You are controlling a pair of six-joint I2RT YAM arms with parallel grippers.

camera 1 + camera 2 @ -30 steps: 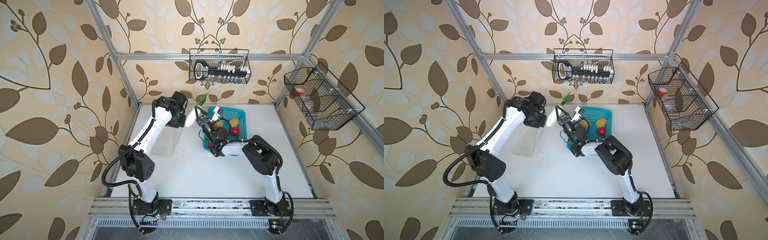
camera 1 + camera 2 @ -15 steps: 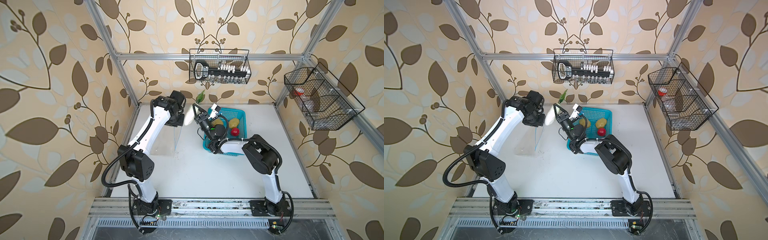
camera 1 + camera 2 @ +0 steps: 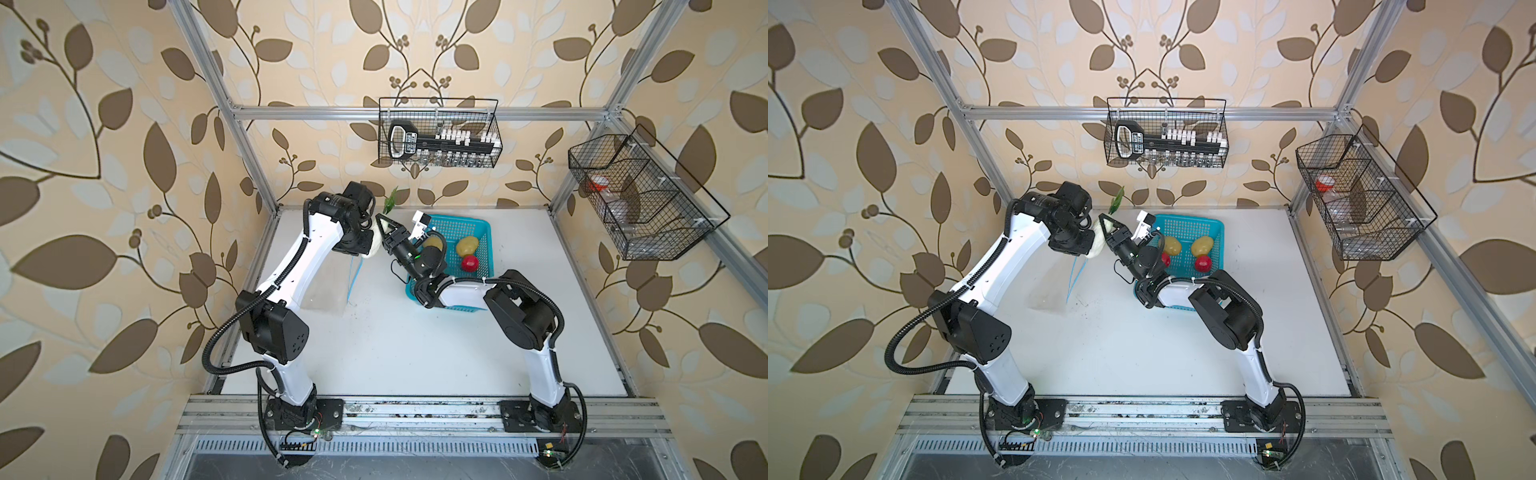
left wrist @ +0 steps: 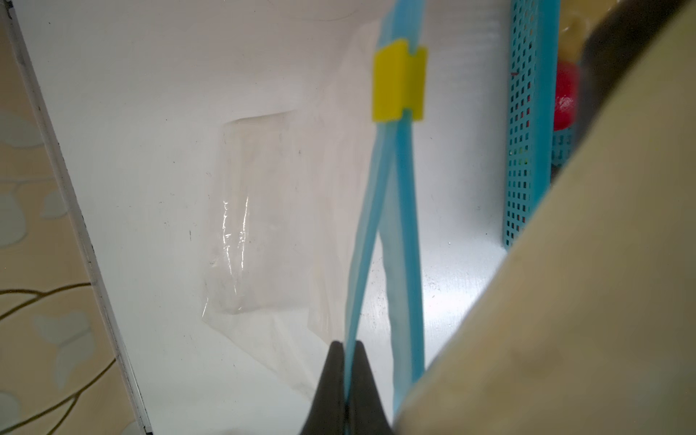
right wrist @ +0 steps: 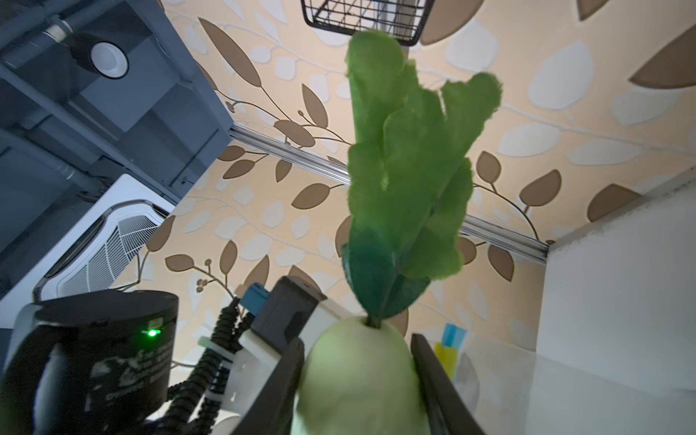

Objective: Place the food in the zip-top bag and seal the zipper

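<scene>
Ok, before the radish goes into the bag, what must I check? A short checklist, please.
1. Left tool shut on one zipper lip: ok.
2. Right tool grips radish: ok.
3. Slider at the far end from left tool: ok.
4. Bag mouth wide enough for radish: cannot tell.
5. Radish lined up with mouth: cannot tell.

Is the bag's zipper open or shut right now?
Open. In the left wrist view the zipper splits into two blue strips from the yellow slider toward the left gripper, which is shut on just one.
</scene>
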